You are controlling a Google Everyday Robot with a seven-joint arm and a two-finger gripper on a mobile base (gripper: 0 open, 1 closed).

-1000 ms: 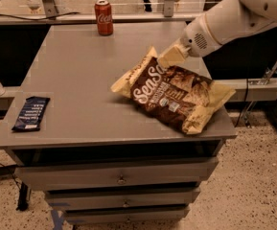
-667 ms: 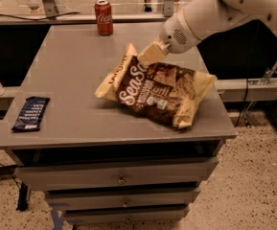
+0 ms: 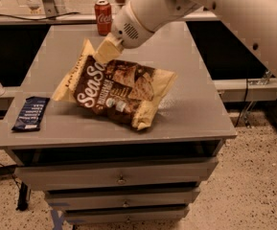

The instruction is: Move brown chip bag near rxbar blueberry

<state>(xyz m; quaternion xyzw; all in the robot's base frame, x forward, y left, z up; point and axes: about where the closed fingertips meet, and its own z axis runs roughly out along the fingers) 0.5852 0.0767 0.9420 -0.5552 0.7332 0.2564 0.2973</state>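
Grey table (image 3: 195, 104) w/ a stack of drawers (image 3: 121, 178) below, seen from front & slightly above, on a speckled floor (image 3: 253, 186). A thick white robot arm (image 3: 190, 4) comes in from upper right & slopes down-left over the tabletop. At its tip the gripper (image 3: 105, 51) sits over the table's middle-left, just above the brown chip bag (image 3: 121, 92). Its pale fingers (image 3: 109, 46) are pinched together on the bag's top edge near the upper-left corner, so it's clamped on the bag. The bag is the biggest item: dark brown centre w/ white "Sea S…" lettering, pale yellow ends, chips pictured. It's at approx. the centre of the tabletop, angled so its long side runs from upper left to lower right. The gripped end looks raised & the lower end is down near the front part of the table; can't tell if that end touches the surface. The rxbar blueberry (image 3: 31, 113), a small flat dark-blue wrapper w/ pale text lines, lies flat at the table's front-left corner, close to the left edge. It's left of the bag, not touching, w/ a strip of bare tabletop between them. A red soda can (image 3: 103, 17) stands upright at the back edge, behind the gripper & apart from the bag.
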